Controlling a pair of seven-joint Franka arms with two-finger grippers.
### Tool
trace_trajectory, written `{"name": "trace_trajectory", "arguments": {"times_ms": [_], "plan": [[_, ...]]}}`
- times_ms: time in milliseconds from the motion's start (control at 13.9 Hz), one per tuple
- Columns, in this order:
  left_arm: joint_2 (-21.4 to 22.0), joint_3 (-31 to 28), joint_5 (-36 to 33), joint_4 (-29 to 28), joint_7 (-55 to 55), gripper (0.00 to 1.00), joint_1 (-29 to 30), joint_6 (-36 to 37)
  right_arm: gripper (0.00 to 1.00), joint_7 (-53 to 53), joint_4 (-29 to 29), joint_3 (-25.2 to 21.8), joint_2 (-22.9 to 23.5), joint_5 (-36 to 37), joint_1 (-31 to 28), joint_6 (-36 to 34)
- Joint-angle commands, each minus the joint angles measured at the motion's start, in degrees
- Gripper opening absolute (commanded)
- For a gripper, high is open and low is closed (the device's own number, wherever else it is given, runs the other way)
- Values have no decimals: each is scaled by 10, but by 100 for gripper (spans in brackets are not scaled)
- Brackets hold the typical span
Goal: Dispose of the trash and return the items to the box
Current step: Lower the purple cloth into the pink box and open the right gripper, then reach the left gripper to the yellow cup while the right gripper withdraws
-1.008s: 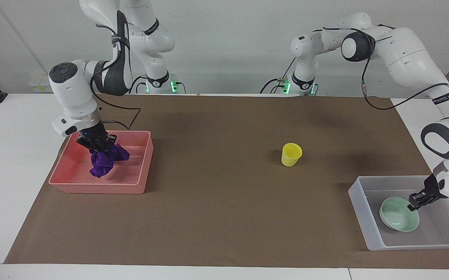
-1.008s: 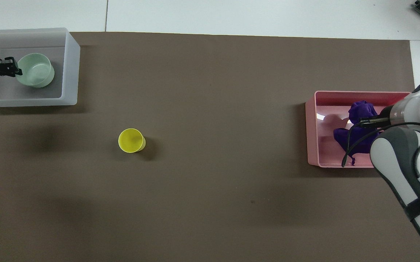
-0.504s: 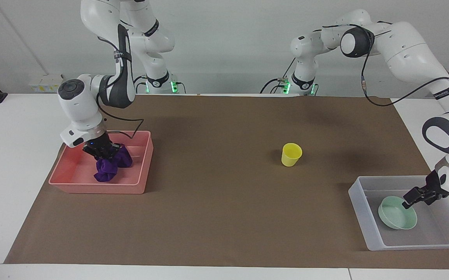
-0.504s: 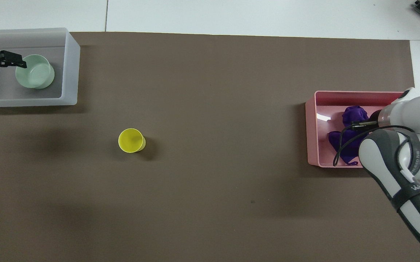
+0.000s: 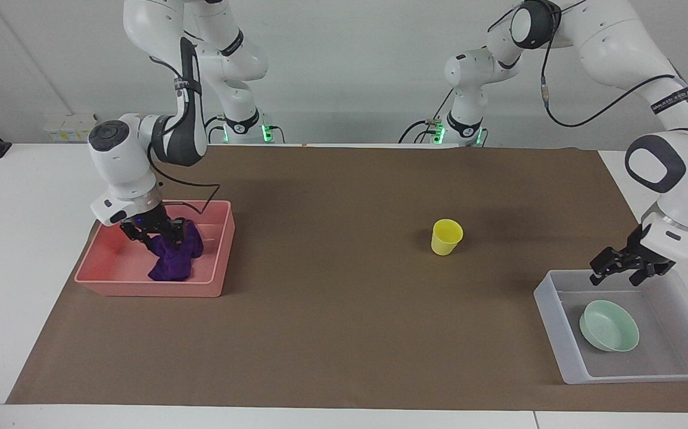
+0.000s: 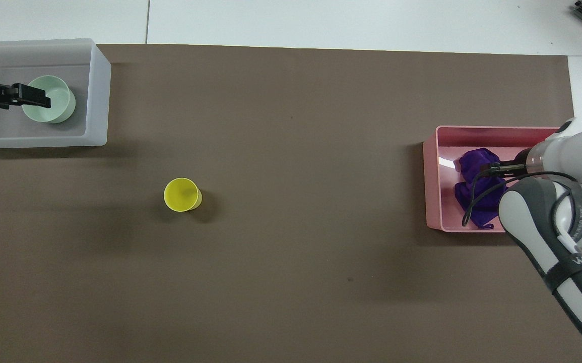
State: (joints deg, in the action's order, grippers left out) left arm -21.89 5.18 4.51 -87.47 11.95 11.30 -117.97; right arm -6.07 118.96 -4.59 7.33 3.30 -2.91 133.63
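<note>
The purple wad of trash (image 5: 172, 262) (image 6: 472, 169) lies on the floor of the pink bin (image 5: 153, 289) (image 6: 432, 186). My right gripper (image 5: 156, 232) is down in that bin, open, with its fingertips at the top of the cloth. The mint-green bowl (image 5: 609, 333) (image 6: 60, 103) rests flat in the translucent box (image 5: 552, 333) (image 6: 98, 96). My left gripper (image 5: 618, 275) (image 6: 36, 96) hangs open and empty above the box, over the bowl. The yellow cup (image 5: 446, 237) (image 6: 182, 194) stands upright on the brown mat, nearer to the robots than the box.
The brown mat (image 5: 332, 310) covers most of the white table. The pink bin is at the right arm's end and the box at the left arm's end, with the cup between them, closer to the box.
My left gripper let go of the bowl and rose; the bowl settled flat in the box. My right gripper lowered the purple cloth onto the pink bin's floor and opened.
</note>
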Motion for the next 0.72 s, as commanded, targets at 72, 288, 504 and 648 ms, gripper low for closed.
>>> {"name": "trace_trajectory", "arguments": {"times_ms": [72, 288, 504, 648], "plan": [[71, -9, 4, -94, -50, 100, -46, -4, 100, 40, -35, 14, -26, -2, 2, -56], [89, -10, 3, -135, -97, 100, -90, -11, 100, 89, -71, 34, -44, -2, 2, -121], [112, -10, 3, -201, -125, 100, -135, -51, 100, 109, -131, 47, -57, -3, 1, -207], [130, -9, 3, -253, -125, 100, -166, -87, 100, 119, -165, 54, -64, -4, 1, -245]]}}
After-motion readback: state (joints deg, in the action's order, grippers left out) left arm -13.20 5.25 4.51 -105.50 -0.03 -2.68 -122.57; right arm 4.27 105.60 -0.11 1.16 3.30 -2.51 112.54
